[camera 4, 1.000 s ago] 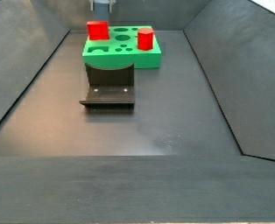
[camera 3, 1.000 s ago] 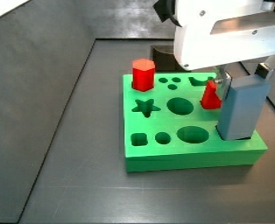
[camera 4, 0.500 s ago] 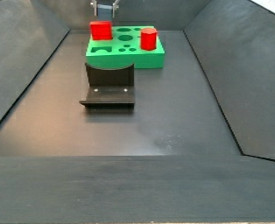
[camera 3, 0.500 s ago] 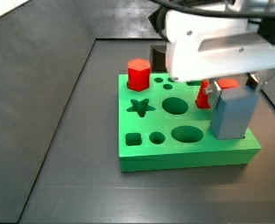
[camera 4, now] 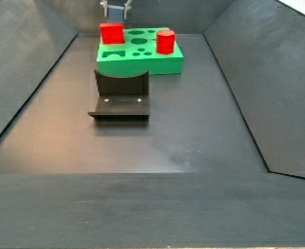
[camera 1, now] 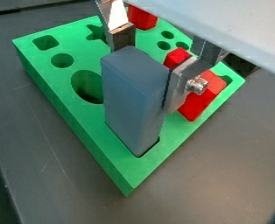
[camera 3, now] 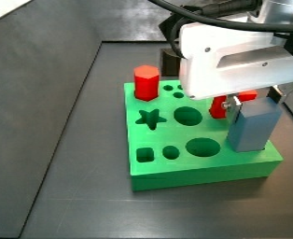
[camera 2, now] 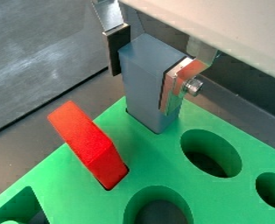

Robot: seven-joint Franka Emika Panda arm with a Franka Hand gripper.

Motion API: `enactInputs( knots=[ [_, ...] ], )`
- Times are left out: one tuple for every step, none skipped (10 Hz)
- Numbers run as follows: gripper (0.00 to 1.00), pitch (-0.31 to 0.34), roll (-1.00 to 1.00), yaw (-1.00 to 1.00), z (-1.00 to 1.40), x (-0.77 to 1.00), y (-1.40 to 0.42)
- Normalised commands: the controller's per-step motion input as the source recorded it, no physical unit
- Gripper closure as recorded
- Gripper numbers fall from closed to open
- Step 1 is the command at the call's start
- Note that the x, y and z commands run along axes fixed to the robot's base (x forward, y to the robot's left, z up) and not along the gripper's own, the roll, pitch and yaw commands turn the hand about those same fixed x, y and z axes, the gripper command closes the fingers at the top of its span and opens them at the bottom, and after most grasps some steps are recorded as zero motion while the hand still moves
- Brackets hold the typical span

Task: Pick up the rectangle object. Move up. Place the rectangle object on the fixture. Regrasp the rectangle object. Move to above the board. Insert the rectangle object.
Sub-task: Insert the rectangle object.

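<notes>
**Blue block stands in the green board, gripper clamped on it**

The rectangle object (camera 1: 134, 96) stands upright with its lower end down in a hole near the edge of the board (camera 1: 58, 96). In a side view the rectangle object (camera 3: 253, 126) sits at the right, near corner of the board (camera 3: 199, 163). In both wrist views the blue-grey block rises well above the green top.

The gripper (camera 1: 151, 54) is right above the board and squeezes the block from two sides. One silver finger (camera 1: 182, 80) presses flat on one face, and the other sits against the far face. In a wrist view the gripper (camera 2: 146, 59) holds the block (camera 2: 144, 92) near its top end.

A red piece (camera 2: 88, 145) sits tilted in a hole just beside the block. In a side view a red hexagonal prism (camera 3: 146, 80) stands at the far left corner of the board.

In a side view the fixture (camera 4: 120, 99) stands on the dark floor, nearer than the board (camera 4: 142, 60) and just apart from it. Nothing rests on it.

Half a second ago, the block was a little higher and further left in the side view. Now the block is lower in its hole and the white arm body (camera 3: 236, 56) has come down a little. The red pieces have shifted slightly with the board, and the fixture has not moved.
</notes>
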Motion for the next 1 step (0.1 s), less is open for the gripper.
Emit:
enactInputs(
  knots=[
    [1.0, 0.0, 0.0, 0.0, 0.0, 0.0, 0.0]
  ],
)
